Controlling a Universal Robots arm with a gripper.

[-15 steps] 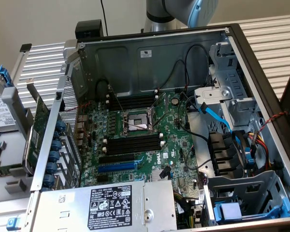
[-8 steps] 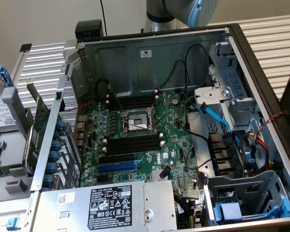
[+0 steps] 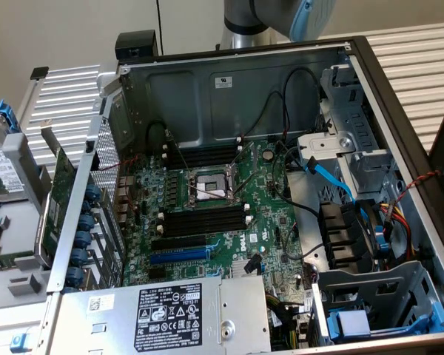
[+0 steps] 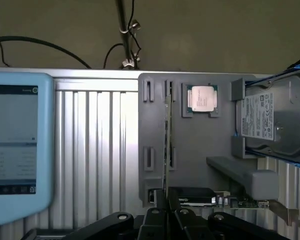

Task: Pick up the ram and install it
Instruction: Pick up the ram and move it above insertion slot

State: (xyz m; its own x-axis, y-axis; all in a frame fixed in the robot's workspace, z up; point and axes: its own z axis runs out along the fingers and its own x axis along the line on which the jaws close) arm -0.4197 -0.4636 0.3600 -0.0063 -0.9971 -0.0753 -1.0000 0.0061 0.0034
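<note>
Grip looks made: the hand (image 4: 165,212) is clenched, seemingly on one end of the ram (image 4: 166,140), though the fingers hide the contact itself. The ram is lifted above the grey parts tray (image 4: 200,155), which holds a processor (image 4: 201,98) and a hard drive (image 4: 272,120). The tray sits on the worktop (image 4: 97,150). In the exterior view the open computer case (image 3: 229,96) shows its motherboard (image 3: 266,222) and black memory slots (image 3: 207,219).
</note>
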